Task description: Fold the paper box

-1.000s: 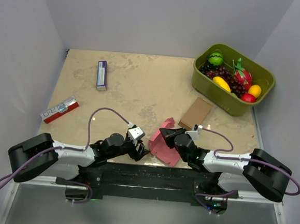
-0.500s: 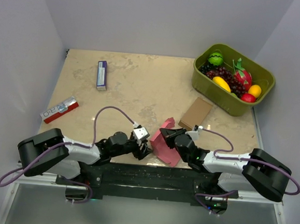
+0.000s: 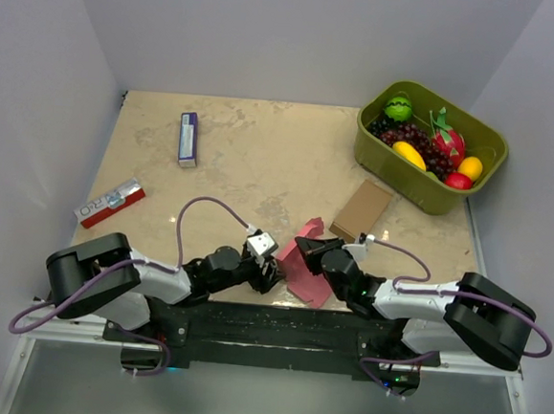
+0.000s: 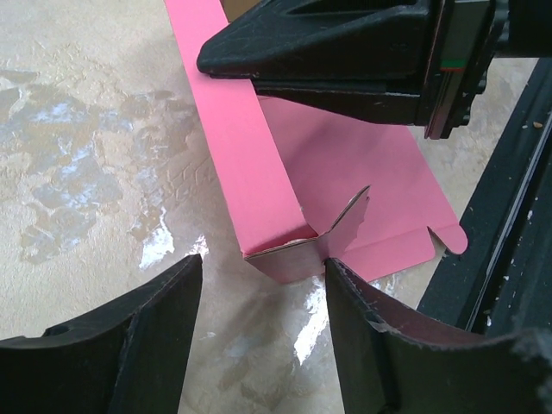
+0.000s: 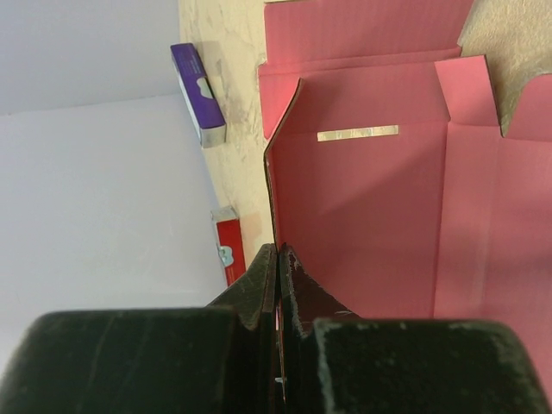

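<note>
The worktop's middle is left open. The far right corner is blocked by a green basket and brown box, the left edge by a purple packet and a red packet, the near edge by the paper box.

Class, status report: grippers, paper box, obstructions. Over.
Left gripper open, at the end flap. Right gripper shut on paper box, one panel raised. Brown cardboard box beyond, not blocking.

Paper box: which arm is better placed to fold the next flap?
Left. The right gripper is shut on a raised panel of the paper box, holding it. The left gripper is open, its fingers right before the small end flap, so it can likely push that in.
</note>
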